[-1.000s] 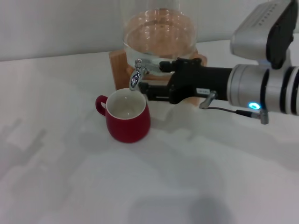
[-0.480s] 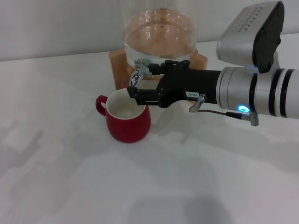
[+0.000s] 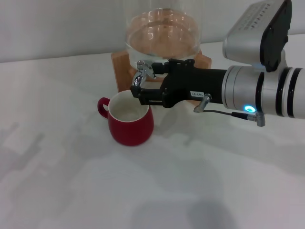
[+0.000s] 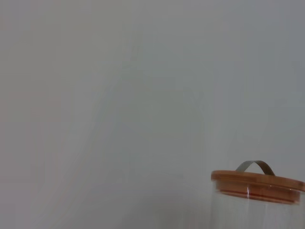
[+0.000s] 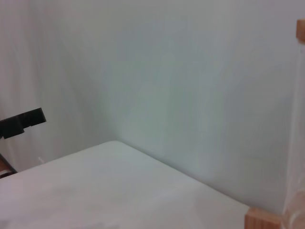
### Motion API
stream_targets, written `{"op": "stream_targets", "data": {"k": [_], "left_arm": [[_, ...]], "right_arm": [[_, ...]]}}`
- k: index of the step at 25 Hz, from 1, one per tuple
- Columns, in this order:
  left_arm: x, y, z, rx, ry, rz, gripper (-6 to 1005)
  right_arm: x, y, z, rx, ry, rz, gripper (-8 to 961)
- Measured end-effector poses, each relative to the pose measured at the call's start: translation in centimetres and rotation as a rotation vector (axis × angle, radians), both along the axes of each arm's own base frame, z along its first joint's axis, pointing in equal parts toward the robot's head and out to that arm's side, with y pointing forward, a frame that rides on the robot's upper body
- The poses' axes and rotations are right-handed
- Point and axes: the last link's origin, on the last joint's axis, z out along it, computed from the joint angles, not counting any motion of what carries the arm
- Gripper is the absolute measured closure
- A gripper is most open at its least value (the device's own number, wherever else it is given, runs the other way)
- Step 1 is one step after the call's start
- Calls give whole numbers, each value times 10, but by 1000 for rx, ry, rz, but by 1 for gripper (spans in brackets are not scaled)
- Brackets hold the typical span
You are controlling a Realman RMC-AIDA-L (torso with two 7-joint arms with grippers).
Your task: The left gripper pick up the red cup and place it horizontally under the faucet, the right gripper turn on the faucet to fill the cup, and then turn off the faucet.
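Reaching in from the right side of the head view, the right gripper (image 3: 139, 85) is sitting at the faucet (image 3: 141, 73), its black fingers spread apart, one running just above and behind the chrome tap and the other below it, so the tap is lying between them at their tips; whether they are touching it I cannot tell. The gripper's long axis is running sideways across the table (image 3: 71, 181), pointing toward the robot's left, and the faucet is lying straight ahead of that axis. The red cup (image 3: 127, 118) is standing upright just below the spout, mouth up, handle turned to the left, empty as far as can be seen. The left gripper is not appearing in this view, so the right one is plainly the nearer. From the left wrist, only the wooden lid (image 4: 258, 182) of the glass jar is showing against a plain wall. From the right wrist, the wall and a bare stretch of table are showing, nothing of the faucet itself.
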Motion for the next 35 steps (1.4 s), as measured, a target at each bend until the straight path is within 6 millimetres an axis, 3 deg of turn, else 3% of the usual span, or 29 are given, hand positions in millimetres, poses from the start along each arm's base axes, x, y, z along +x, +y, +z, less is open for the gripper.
{"op": "stream_targets", "data": {"k": [25, 35], "left_arm": [[4, 5, 0, 4, 0, -9, 160], [-1, -1, 5, 10, 23, 1, 161]], "right_arm": [[-4, -4, -3, -62, 12, 14, 157], [6, -1, 10, -33, 14, -14, 158]]}}
